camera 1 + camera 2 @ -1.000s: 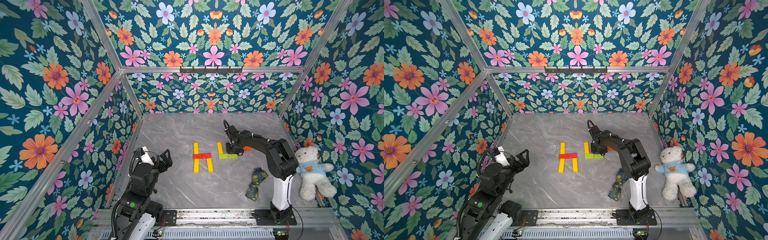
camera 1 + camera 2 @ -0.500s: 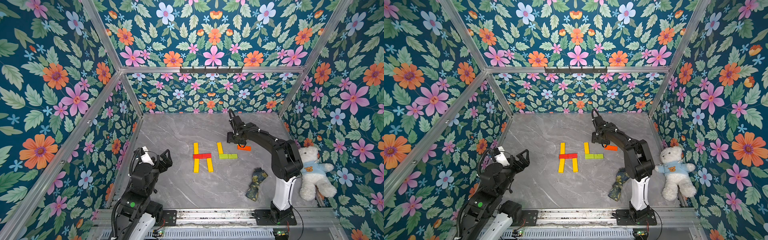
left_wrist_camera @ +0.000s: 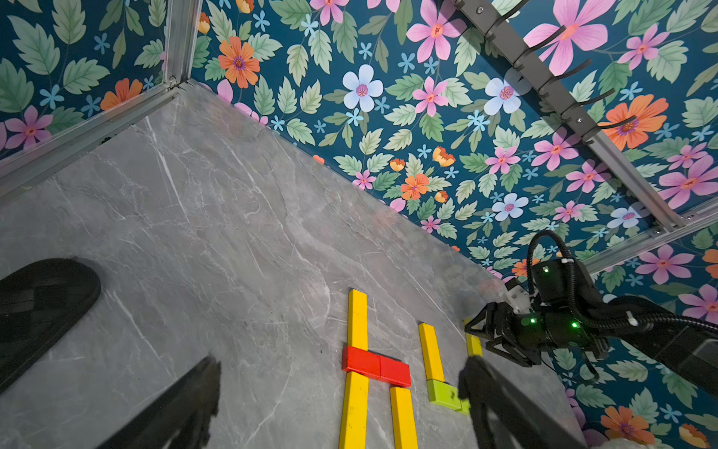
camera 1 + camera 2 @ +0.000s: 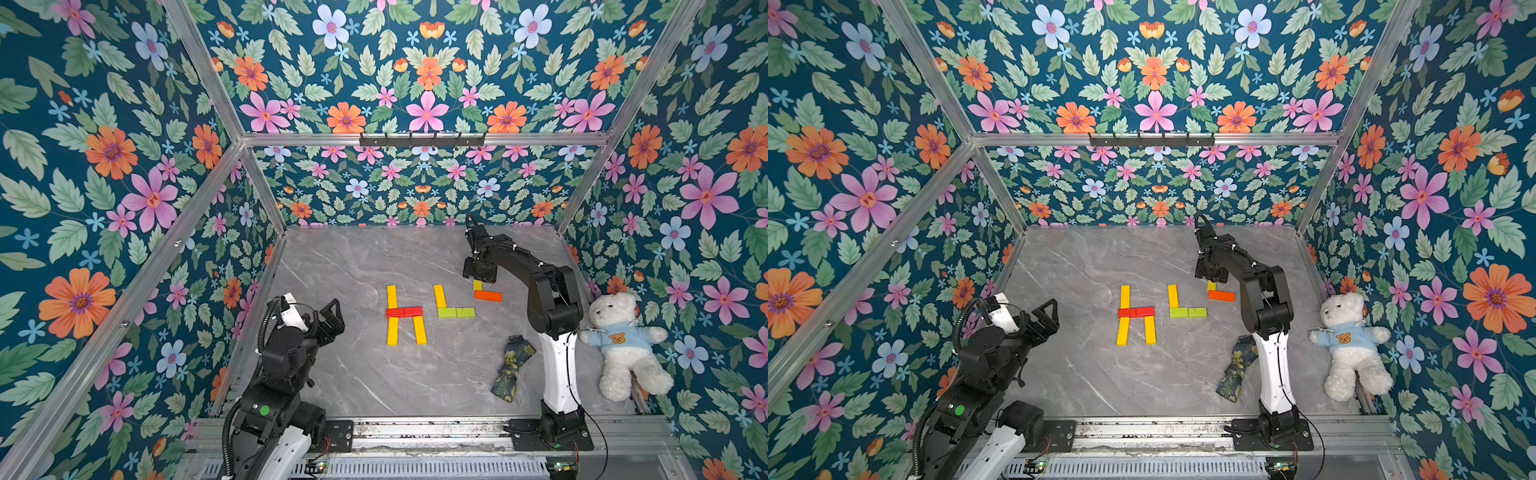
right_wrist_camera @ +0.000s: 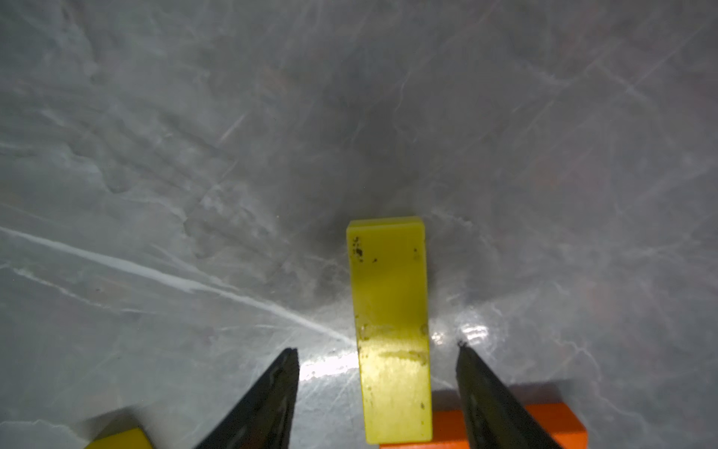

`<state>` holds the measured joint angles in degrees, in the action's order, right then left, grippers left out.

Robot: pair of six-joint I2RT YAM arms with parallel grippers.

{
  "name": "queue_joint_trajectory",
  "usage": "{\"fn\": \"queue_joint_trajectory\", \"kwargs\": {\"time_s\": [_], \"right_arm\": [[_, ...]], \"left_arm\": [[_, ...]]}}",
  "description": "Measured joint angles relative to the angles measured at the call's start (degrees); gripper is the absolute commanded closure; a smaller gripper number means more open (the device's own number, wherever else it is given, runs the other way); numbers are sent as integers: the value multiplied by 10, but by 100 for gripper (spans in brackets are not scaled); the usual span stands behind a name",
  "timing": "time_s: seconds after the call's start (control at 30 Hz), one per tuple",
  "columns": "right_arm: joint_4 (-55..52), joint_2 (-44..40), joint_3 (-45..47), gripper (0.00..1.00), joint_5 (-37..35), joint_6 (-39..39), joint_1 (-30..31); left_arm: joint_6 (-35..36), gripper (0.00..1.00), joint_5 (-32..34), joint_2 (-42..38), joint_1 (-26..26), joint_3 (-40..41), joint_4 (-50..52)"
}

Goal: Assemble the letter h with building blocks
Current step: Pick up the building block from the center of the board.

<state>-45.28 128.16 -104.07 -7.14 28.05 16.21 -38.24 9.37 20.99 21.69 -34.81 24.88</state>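
Though astride the yellow block (image 5: 390,311), right jaws apart, clear of it; left jaws apart.

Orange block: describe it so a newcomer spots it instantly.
From the white teddy bear by the right wall, look past the black arm toward the table's middle. The orange block lies flat, crosswise at a short yellow block's end. No other block is orange.
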Motion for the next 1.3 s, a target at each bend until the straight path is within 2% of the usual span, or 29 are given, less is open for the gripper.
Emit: {"fn": "queue_joint_trajectory", "kwargs": {"time_s": [0.33, 0.63, 0.73, 1.1, 1.3], "right_arm": [[-7, 18, -1, 46, -4, 3, 0], [6, 18, 0, 70, -2, 3, 1], [6, 15, 1, 74, -2, 2, 1], [19, -60, 13, 76, -1, -2, 14], [29, -157, 92, 76, -5, -1, 68]], "left_arm": [[0, 0, 0, 0, 0, 0, 0], [0, 0, 0, 1, 0, 0, 0], [0, 0, 0, 2, 0, 0, 0], [0, 0, 0, 7, 0, 0, 0], [0, 0, 0, 3, -1, 0, 0]]}}
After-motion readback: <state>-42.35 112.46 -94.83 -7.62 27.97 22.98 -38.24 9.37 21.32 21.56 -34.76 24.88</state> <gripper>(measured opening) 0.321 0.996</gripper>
